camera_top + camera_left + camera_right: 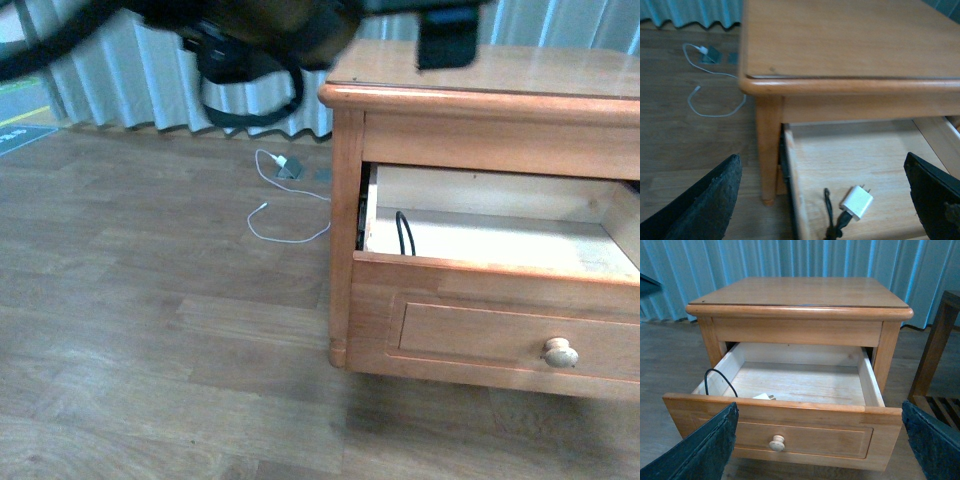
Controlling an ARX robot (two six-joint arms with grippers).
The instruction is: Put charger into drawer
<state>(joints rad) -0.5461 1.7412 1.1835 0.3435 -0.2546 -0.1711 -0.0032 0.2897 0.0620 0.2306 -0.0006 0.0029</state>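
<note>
While the drawer [500, 330] stands pulled out, the far left of the front view holds a pale pleated curtain [100, 80] above the wood-plank floor [150, 350]. Further right on that floor, by the curtain's foot, lies a small white adapter [283, 162], and its thin white cable [290, 225] curls loosely forward from it. The cable passes behind the left side of the nightstand [500, 70], which fills the right half of the view, its honey-wood top bare. A dark, blurred arm [250, 30] crosses the upper edge above it.

Inside the drawer, at its left end, a thick black cable [404, 232] rises against the side wall. The left wrist view looks down into the pale interior [865, 160]: the charger [856, 202], a white plug block with its prongs pointing away from the drawer front, lies flat on the bottom near the front left corner, the black cable [829, 210] joined to it. The left gripper [822, 156] hangs above with its jaws spread wide and nothing between them.

From the right wrist view, only a sliver of the charger [762, 396] peeks over the drawer front [790, 435], with the cable [720, 377] looping up beside it. A round knob [776, 442] sits on the recessed panel. The right gripper [818, 405] faces the drawer front, jaws likewise wide apart and empty. At the far right stands a slatted wooden frame [935, 355].
</note>
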